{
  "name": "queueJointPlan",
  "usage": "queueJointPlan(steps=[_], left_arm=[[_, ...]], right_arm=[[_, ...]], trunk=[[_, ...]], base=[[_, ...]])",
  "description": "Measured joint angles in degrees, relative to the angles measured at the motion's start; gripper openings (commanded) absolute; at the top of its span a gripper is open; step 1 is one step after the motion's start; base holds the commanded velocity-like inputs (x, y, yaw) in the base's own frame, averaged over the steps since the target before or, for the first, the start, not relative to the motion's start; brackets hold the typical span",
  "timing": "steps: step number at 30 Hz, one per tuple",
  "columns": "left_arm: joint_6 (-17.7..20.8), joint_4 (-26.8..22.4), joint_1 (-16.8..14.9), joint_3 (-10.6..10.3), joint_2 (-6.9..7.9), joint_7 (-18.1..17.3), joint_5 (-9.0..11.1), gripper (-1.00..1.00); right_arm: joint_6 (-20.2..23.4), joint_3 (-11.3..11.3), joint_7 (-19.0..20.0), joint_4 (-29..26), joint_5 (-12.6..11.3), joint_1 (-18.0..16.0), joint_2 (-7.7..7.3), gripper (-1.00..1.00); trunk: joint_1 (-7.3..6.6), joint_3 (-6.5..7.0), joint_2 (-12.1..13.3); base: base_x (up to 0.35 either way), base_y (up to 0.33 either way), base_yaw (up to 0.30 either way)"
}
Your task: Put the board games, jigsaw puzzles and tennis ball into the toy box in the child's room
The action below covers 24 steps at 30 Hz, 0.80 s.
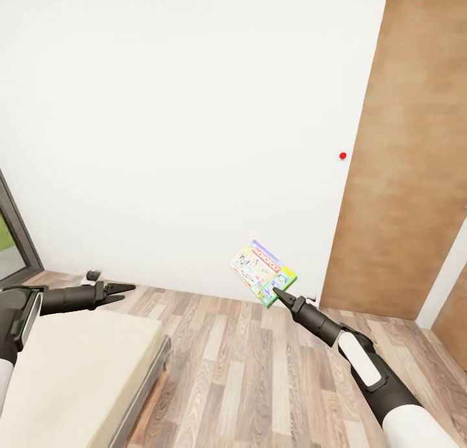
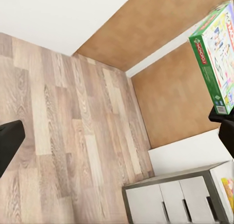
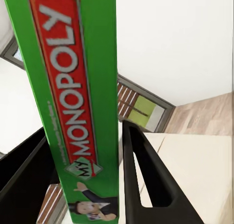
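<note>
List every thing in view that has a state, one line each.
board game: held off the floor, tilted, pinched by its lower corner
right hand: shut on the board game's edge
left hand: empty, fingers wide apart, over the bed's edge
bed: mattress bare where visible
cabinet: doors closed

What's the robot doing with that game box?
The robot's right tool is pinching a white and green Monopoly board game by one corner, holding it up in the air above the wood floor, in front of a white wall. Its left tool holds nothing and sticks out over the corner of the bed. No toy box shows here, so the game looks like it's on its way somewhere.
</note>
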Motion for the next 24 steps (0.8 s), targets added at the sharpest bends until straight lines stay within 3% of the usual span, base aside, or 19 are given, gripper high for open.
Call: queueJointPlan(steps=[10, 16, 24], left_arm=[[0.0, 0.0, 0.0, 0.12, -0.08, 0.0, -0.01, 1.0], [-0.01, 0.0, 0.0, -0.02, -0.16, 0.0, -0.01, 1.0], [-0.08, 0.0, 0.0, 0.07, -0.12, 0.0, -0.01, 1.0]], right_arm=[[-0.01, -0.05, 0.05, 0.02, -0.07, -0.01, -0.02, -1.0], [0.05, -1.62, 0.05, 0.1, -0.02, 0.0, -0.02, -1.0], [0.07, -1.84, 0.05, 0.11, 0.01, 0.02, -0.02, -1.0]], trunk=[[-0.23, 0.77, 0.41], [-0.23, 1.12, 0.41], [-0.23, 1.59, 0.41]], base=[[-0.012, 0.0, -0.23], [0.0, 0.0, -0.23], [0.0, 0.0, -0.23]])
